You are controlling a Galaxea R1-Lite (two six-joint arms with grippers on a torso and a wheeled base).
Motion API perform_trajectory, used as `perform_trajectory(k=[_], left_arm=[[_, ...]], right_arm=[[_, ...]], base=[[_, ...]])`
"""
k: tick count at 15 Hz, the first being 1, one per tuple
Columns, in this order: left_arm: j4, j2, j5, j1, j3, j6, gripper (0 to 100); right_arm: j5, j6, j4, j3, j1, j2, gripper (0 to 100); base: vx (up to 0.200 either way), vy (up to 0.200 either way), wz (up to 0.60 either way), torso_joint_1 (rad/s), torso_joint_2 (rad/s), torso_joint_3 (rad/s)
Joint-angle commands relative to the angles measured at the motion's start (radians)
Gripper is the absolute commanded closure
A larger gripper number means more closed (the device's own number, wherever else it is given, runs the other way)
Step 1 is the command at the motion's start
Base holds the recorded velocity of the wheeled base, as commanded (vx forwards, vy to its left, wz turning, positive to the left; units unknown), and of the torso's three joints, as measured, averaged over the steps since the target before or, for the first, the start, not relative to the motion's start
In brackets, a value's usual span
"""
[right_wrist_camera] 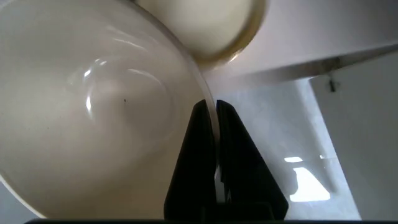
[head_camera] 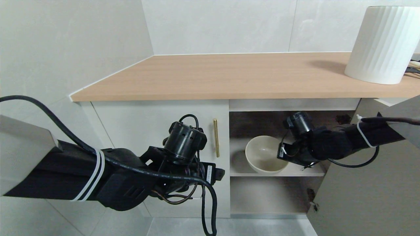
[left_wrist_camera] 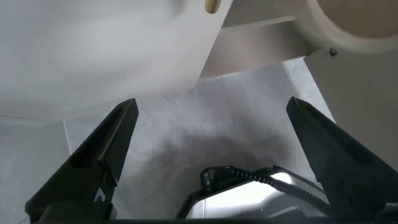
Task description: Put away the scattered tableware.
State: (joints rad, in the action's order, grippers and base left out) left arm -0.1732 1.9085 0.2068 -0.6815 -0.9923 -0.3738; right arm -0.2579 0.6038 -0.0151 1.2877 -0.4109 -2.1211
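Right claw [right_wrist_camera: 214,121] pinching bowl [right_wrist_camera: 93,106] rim, left claw [left_wrist_camera: 211,106] wide open

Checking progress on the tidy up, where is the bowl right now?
In the head view the bowl sits tilted in the upper compartment of the open cabinet, right of the gold door handle, its rim pinched by the right end effector.

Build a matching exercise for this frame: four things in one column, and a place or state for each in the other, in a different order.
Things:
1. bowl
2. left gripper
3. right gripper
4. white ribbed container

Places or states:
a. open, holding nothing
b. standing on the countertop
c. tilted inside the open cabinet
d. shut on the bowl's rim

Pairs: 1-c, 2-a, 3-d, 4-b
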Motion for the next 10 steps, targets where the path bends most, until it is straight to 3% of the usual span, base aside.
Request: perform_trajectory(k=[1, 10], left_arm=[[0.0, -0.003, 0.0, 0.0, 0.0, 0.0, 0], [0.0, -0.003, 0.0, 0.0, 0.0, 0.0, 0]], right_arm=[[-0.004, 0.007, 0.001, 0.047, 0.032, -0.071, 100], [-0.031, 0.054, 0.001, 0.193, 0.126, -0.204, 100]], base=[[0.0, 0.0, 0.0, 0.0, 0.0, 0.0], [0.0, 0.0, 0.0, 0.0, 0.0, 0.0]])
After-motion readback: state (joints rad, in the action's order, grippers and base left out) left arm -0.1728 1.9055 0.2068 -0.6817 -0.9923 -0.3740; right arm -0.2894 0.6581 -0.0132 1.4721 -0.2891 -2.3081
